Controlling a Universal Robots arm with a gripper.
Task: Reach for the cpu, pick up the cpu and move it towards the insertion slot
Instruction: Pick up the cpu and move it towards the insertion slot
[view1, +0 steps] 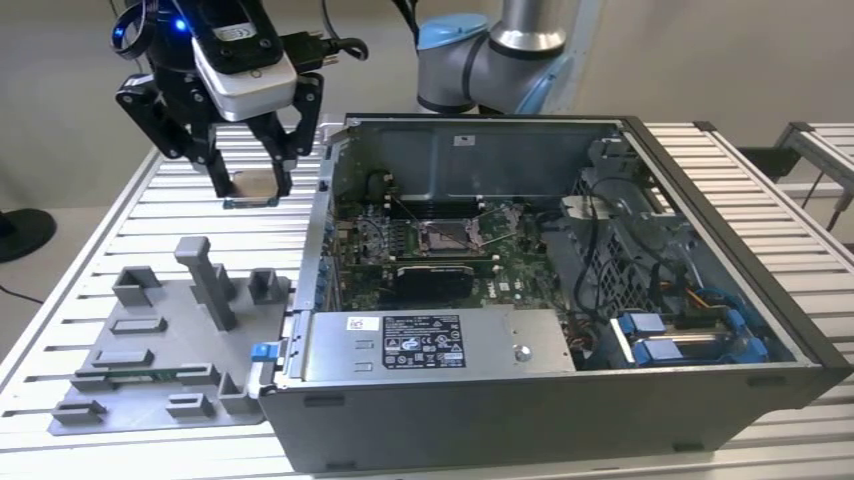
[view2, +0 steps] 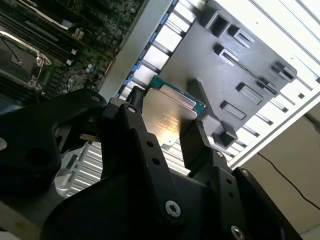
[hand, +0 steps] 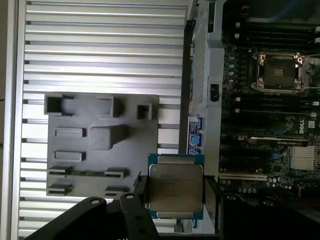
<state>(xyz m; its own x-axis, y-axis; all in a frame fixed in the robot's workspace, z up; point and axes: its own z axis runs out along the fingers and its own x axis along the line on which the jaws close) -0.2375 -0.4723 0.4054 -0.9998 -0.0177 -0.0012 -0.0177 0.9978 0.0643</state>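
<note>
- We have the cpu (view1: 251, 187) lifted, the gripper (view1: 250, 178) jaws clamped on its edges, above the table (view1: 134, 215) left of the case.
- The insertion slot (view1: 445, 236) is well apart, unreached.

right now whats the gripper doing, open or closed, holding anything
Gripper: closed on the cpu, held in the air above the slatted table, outside the computer case.
</note>
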